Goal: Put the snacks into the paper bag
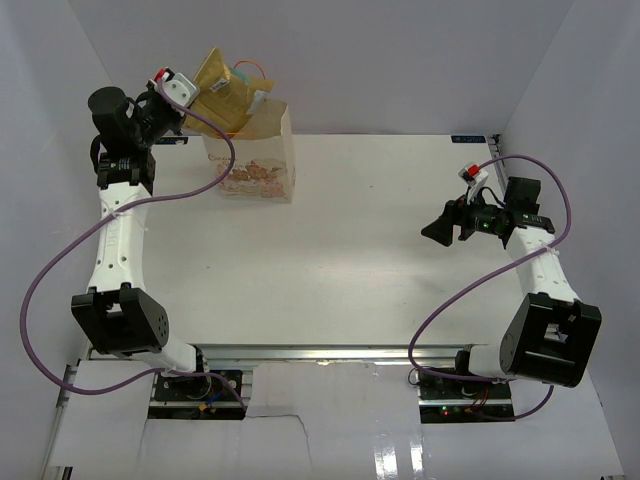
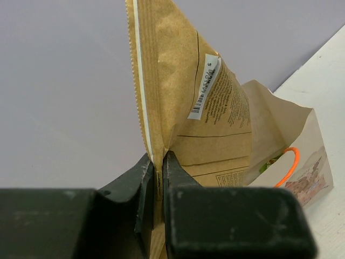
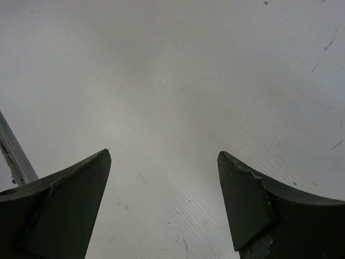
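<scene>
Tan crinkly pouch (image 1: 222, 95) hangs tilted over the mouth of the paper bag (image 1: 262, 170), far left on the table (image 1: 350, 250), its edge pinched in the left gripper (image 2: 158, 167). The right gripper (image 1: 437, 232) hovers well apart, spread wide, holding nothing.

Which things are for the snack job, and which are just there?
For the job:
- pouch, pinched in the left gripper
- paper bag

Just there:
- purple cables
- table
- right gripper, open and holding nothing
</scene>
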{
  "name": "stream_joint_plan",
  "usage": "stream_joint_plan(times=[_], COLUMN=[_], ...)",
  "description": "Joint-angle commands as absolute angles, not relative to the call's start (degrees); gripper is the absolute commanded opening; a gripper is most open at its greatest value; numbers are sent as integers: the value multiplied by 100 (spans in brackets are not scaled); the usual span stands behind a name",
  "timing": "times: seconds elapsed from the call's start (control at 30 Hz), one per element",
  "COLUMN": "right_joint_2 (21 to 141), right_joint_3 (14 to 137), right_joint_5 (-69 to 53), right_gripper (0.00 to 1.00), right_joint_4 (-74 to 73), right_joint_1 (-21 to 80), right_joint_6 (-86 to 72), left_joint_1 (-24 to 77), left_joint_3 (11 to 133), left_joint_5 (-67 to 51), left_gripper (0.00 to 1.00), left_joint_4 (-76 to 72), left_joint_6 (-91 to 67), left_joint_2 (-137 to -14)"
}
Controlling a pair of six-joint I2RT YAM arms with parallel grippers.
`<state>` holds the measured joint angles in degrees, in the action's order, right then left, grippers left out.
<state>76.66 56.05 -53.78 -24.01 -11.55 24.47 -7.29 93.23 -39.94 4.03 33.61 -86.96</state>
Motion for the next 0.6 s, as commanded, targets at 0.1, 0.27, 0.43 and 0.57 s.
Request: stream_joint_plan(times=[0.1,0.27,0.43,0.57], right_joint_2=[7699,7691,7690,7699], right_joint_3=[5572,5555,5520,5493], right_joint_5=[-5520,-5511,-5493,-5493], right_gripper=[86,86,86,86], right_joint_4=[-2294,-2294,-2294,-2294], right_joint_1=[-1134,-1134,-1134,-1134], right_joint_6=[2487,2496,2522,2557], left_joint_1=[-756,-756,-756,-756], left_joint_3=[9369,9422,9440,9370], left_joint_5=[-4148,-4201,-4307,-4438], left_gripper=[1,2,3,3], left_joint_4=[-211,-421,-518,-449], left_joint_6=[3428,3340,3331,3436], left_joint_2=[-8358,-8507,-8613,-8640])
